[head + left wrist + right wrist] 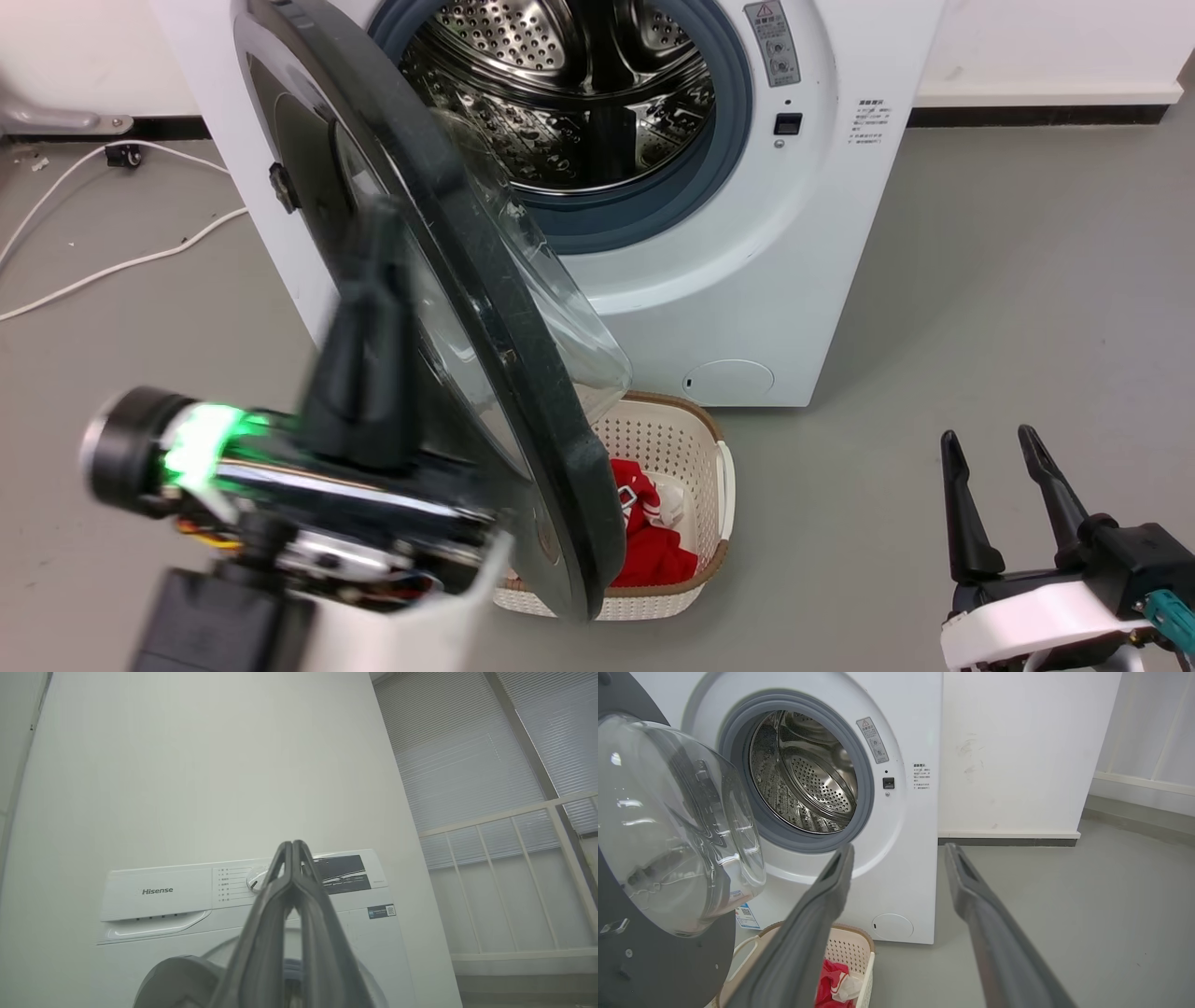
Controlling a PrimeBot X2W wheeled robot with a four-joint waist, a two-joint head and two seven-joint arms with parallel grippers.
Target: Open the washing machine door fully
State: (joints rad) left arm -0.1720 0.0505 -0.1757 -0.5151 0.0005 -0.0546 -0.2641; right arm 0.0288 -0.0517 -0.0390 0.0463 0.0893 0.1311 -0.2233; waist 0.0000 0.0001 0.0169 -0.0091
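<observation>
The large round glossy black washing machine door (485,308) stands about half open, edge-on to the head view. It swings from the left side of the big white front-loading washing machine (747,280), and its clear glass bowl (677,821) faces the steel drum.

The left gripper (293,847) has its fingers pressed together with nothing between them. In the head view it sits blurred beside the door's outer face, and I cannot tell whether it touches. The right gripper (988,434) hangs well apart over the grey floor (934,327) with its fingers spread and empty.

The main risk, as I judge it, is that the left arm is on the side the door must swing toward. Closed fingers on a glossy face have no grip, so a push from there would drive the door shut or slide off the rim. If the arm stays put, it blocks the door's travel.

The cream perforated laundry basket (695,439) holding red cloth (653,551) stands on the floor at the machine's foot, under the door's lower rim. The clearance between them is unclear, so the door could snag on it.
</observation>
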